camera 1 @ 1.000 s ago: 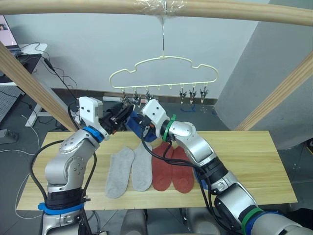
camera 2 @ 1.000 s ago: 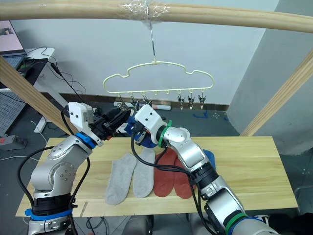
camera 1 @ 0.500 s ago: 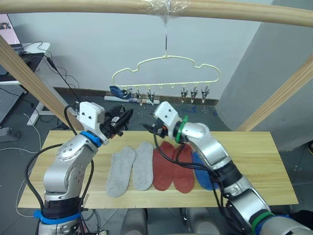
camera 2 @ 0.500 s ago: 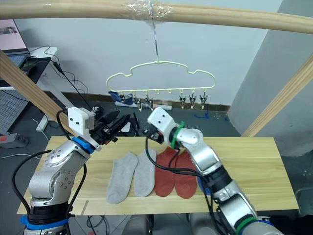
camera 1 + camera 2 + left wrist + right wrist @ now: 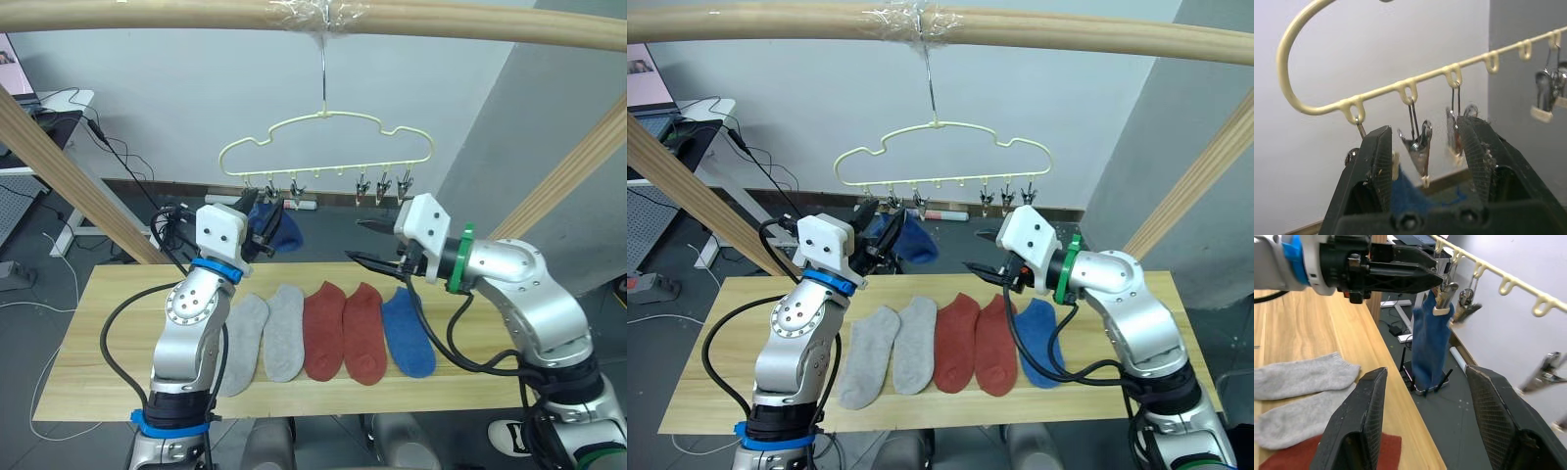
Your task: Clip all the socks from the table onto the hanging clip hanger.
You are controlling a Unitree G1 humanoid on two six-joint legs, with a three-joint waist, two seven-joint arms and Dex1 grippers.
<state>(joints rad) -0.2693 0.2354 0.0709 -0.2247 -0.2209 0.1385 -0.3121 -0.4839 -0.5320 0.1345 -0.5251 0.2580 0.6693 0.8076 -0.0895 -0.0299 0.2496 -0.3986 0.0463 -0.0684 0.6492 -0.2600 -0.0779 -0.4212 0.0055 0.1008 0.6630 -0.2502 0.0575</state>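
The pale yellow clip hanger (image 5: 325,138) hangs by its hook from a wooden rail. One blue sock (image 5: 282,231) dangles from a clip near its left end. My left gripper (image 5: 267,213) is open right at those clips, one clip (image 5: 1418,148) between its fingers and the sock just below. My right gripper (image 5: 355,241) is open and empty, off to the right of the hanging sock and above the table (image 5: 509,294). On the table lie two grey socks (image 5: 263,338), two rust red socks (image 5: 344,331) and one blue sock (image 5: 406,333) in a row.
The thick wooden rail (image 5: 470,20) crosses overhead, with slanted wooden posts at left (image 5: 69,176) and right (image 5: 573,181). Three more metal clips (image 5: 384,186) hang at the hanger's right end. Cables and a desk sit on the floor behind at left.
My right gripper has let go and pulled away to the right, open. The blue sock now hangs from a clip on its own. My left gripper has moved up beside it.
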